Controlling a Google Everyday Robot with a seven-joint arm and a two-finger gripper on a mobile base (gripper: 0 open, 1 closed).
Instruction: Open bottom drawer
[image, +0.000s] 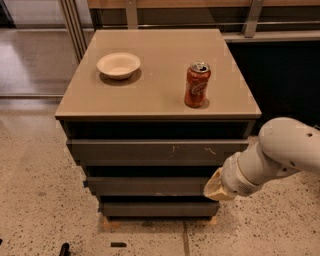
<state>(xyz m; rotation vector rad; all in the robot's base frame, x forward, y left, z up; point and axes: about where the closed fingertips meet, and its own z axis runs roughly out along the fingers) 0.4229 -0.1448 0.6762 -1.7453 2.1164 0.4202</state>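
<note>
The bottom drawer (155, 209) is a plain dark grey strip, the lowest and narrowest of three fronts on the cabinet, and it sits shut. Above it are the middle front with a nub at its left end (145, 186) and the widest front with pale scratches (155, 150). My gripper (214, 189) comes in from the right on a white arm. Its tan tip is at the right end of the middle front, just above the bottom drawer's right end.
On the tan cabinet top (160, 100) stand a white bowl (118, 65) at the left and a red soda can (197, 85) at the right. Speckled floor surrounds the cabinet. A dark wall panel is at the right, metal posts at the back.
</note>
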